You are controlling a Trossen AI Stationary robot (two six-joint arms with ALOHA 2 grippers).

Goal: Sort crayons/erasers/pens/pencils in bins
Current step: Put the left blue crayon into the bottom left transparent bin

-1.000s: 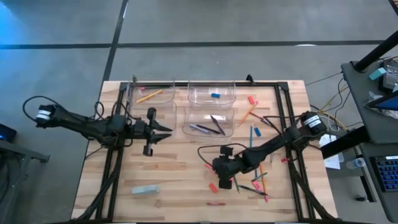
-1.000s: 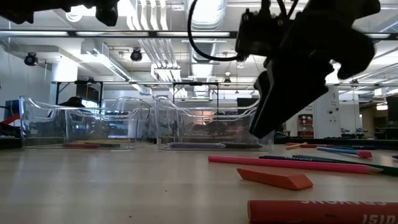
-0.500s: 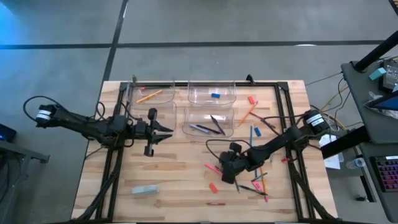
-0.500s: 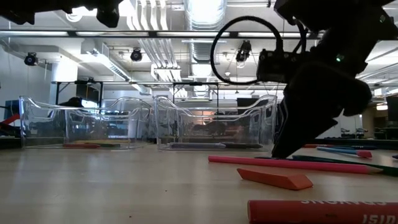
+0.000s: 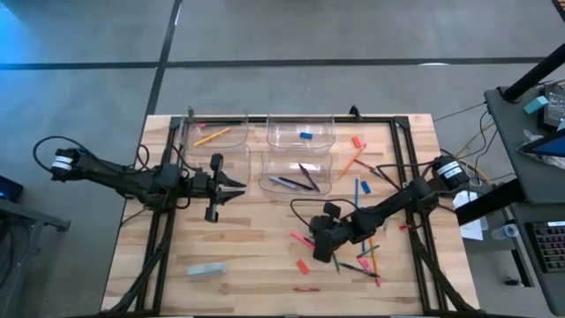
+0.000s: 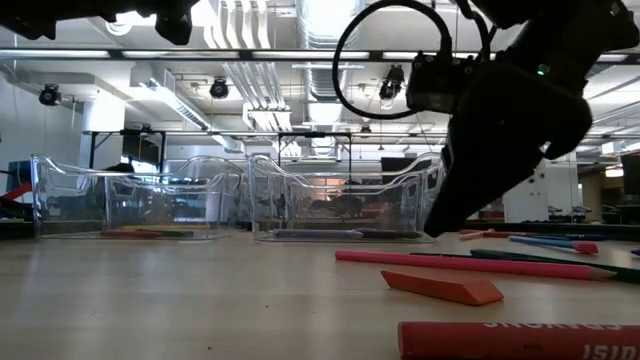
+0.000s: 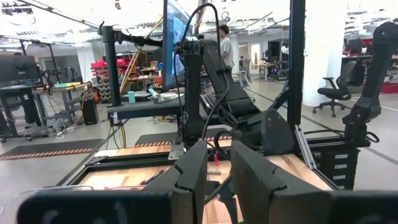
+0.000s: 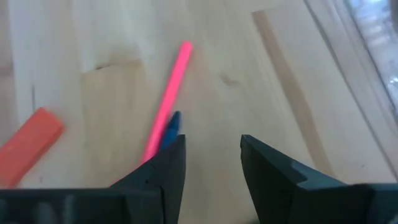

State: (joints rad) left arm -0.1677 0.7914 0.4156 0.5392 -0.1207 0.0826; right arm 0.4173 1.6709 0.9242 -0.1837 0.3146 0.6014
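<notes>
Pencils, pens, crayons and erasers, unsorted lot: your main scatter lies on the right half of the wooden table point(image 5: 238, 252), in front of the four clear bins point(image 5: 300, 172). Item one, a pink pencil point(image 8: 166, 102), lies flat on the wood right at the fingertips of your right gripper point(image 8: 211, 149); a blue tip point(image 8: 172, 124) shows against that pencil beside one finger, and whether it belongs to a pencil or a crayon you cannot tell. The right gripper's fingers stand parted with bare wood in the gap, gripping nothing. Item two, an orange-red eraser point(image 8: 28, 146), lies flat beside the pink pencil, apart from it. From table height, you see the same pink pencil point(image 6: 470, 263) lying lengthwise, the eraser point(image 6: 440, 287) nearer the camera, and a red crayon point(image 6: 520, 340) nearest of all. Already binned: an orange pencil point(image 5: 212, 135) in the back left bin, a blue eraser point(image 5: 305, 135) in the back right bin, dark pens point(image 5: 296, 181) in the front right bin. A pale grey-green block point(image 5: 205, 268) sits alone near the table's front left. Your left gripper point(image 5: 237, 185) waits above the front edge of the front left bin, its fingers point(image 7: 193, 174) close together with a narrow gap and nothing between them.
</notes>
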